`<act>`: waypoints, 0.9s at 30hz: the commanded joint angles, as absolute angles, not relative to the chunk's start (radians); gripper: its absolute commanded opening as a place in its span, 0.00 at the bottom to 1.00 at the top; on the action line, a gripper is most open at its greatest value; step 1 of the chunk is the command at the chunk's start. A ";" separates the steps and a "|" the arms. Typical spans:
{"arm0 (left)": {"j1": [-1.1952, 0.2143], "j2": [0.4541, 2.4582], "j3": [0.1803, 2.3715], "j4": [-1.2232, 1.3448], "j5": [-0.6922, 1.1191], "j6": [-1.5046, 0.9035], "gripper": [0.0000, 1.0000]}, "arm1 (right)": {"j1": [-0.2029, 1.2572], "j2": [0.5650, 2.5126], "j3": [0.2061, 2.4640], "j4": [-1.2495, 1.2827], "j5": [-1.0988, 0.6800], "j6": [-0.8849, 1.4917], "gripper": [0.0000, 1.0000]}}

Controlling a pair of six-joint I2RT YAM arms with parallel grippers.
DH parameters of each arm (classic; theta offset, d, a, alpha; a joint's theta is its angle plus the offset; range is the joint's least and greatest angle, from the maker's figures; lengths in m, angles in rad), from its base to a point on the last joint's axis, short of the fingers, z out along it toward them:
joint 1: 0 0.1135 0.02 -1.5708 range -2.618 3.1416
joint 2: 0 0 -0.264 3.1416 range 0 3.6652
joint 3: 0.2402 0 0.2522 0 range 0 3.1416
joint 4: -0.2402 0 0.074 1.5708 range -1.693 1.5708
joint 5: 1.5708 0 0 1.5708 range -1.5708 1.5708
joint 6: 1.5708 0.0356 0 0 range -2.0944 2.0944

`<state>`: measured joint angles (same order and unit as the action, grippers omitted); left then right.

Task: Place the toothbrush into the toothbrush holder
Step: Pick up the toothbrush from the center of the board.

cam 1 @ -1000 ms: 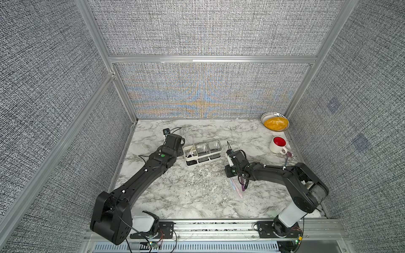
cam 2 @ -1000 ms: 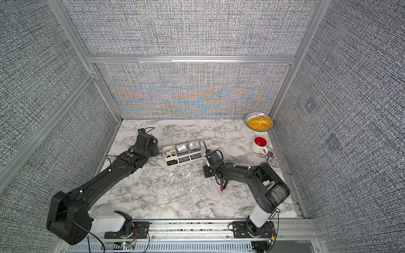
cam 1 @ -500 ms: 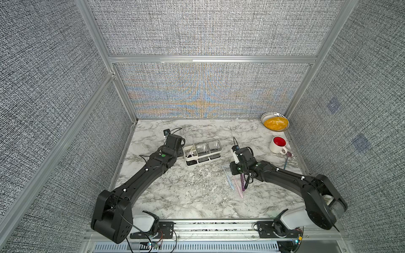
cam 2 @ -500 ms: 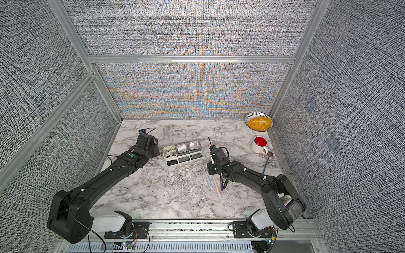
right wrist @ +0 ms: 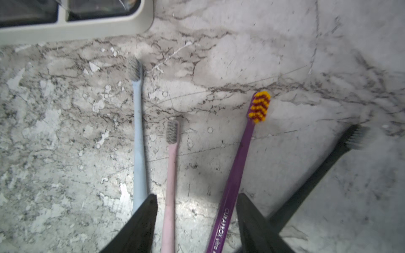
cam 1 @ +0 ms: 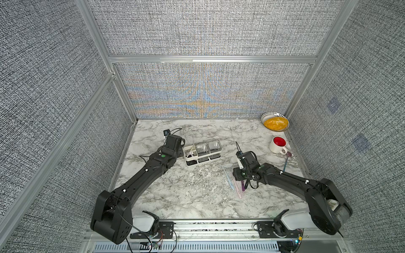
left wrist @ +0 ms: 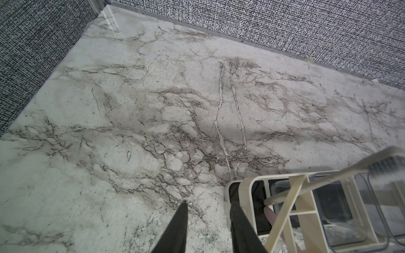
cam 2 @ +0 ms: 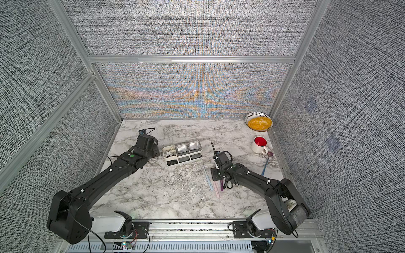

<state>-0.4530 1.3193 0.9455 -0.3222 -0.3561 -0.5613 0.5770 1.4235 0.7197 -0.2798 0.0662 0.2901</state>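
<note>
The white toothbrush holder (cam 1: 203,158) (cam 2: 182,158) stands left of the table's middle. A cream toothbrush (left wrist: 328,175) leans in its end section. My left gripper (left wrist: 208,203) (cam 1: 180,150) is open at that end, both fingers in the air clear of the holder, with bare marble between the jaws. My right gripper (right wrist: 197,197) (cam 1: 240,178) is open and low over loose toothbrushes. The pink toothbrush (right wrist: 172,175) and the purple toothbrush (right wrist: 236,175) lie between its fingers. The light blue toothbrush (right wrist: 138,131) (cam 1: 228,180) and a black toothbrush (right wrist: 317,175) lie outside them.
At the back right are a white mug with a red inside (cam 1: 278,144) and a patterned bowl of yellow food (cam 1: 275,123). A blue-handled utensil (cam 1: 285,164) lies by the right wall. Textured walls close in three sides.
My right gripper has gone from shut to open and shifted a little to the right, its arm swinging out toward the right wall. The left arm and the holder have not moved.
</note>
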 commanded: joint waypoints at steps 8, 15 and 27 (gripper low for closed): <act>-0.452 1.289 0.951 -0.341 -0.354 -0.572 0.39 | 0.597 1.542 0.748 -0.259 0.046 0.288 0.46; -0.453 1.261 0.939 -0.357 -0.367 -0.565 0.39 | 0.597 1.587 0.747 -0.283 0.083 0.272 0.30; -0.452 1.260 0.926 -0.353 -0.370 -0.555 0.39 | 0.594 1.487 0.789 -0.292 0.096 0.286 0.04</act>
<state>-0.4530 1.2545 0.9272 -0.3531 -0.3664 -0.5594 0.5953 1.5089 0.7692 -0.2802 0.0963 0.2749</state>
